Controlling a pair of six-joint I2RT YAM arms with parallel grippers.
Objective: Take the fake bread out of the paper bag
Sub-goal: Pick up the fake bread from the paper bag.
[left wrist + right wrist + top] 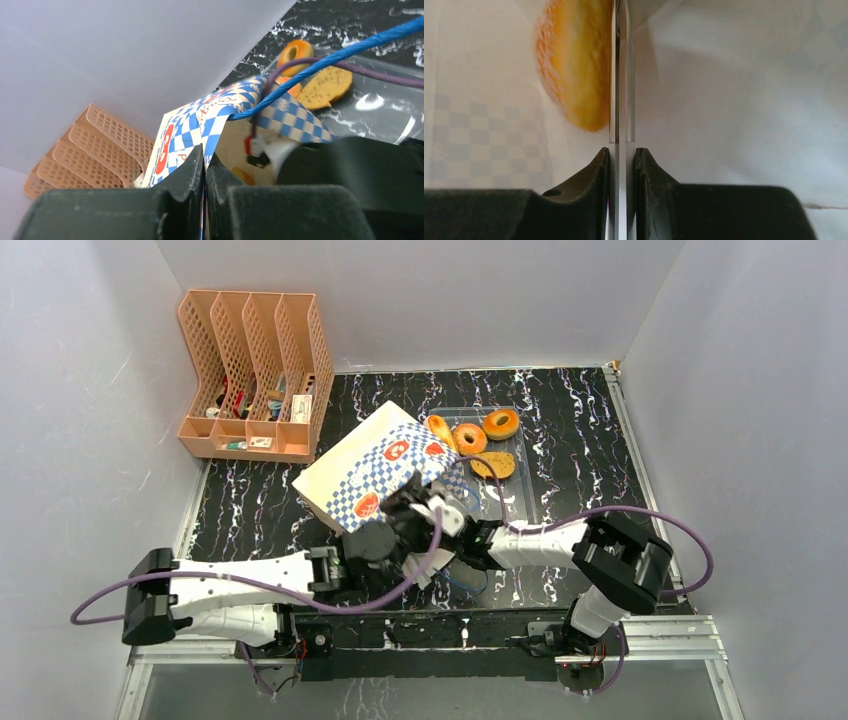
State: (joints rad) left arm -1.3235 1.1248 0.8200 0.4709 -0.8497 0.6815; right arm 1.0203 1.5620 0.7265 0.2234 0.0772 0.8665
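Observation:
The paper bag (385, 465) lies tilted at the table's middle, mouth toward the arms. My left gripper (205, 160) is shut on the bag's checkered rim (215, 125); in the top view it (402, 525) sits at the mouth. My right gripper (622, 152) is shut on thin metal tongs (622, 75) and reaches inside the bag (452, 520). A golden-orange bread piece (574, 65) lies against the tongs' left side; I cannot tell if it is pinched. On the clear tray (530, 490) lie a long loaf (440, 430), two rings (468, 437) (500, 423) and a toast slice (493, 464).
The peach mesh organizer (255, 375) stands at the back left, close behind the bag. A blue cord handle (325, 60) stretches across the left wrist view. Grey walls enclose the table on three sides.

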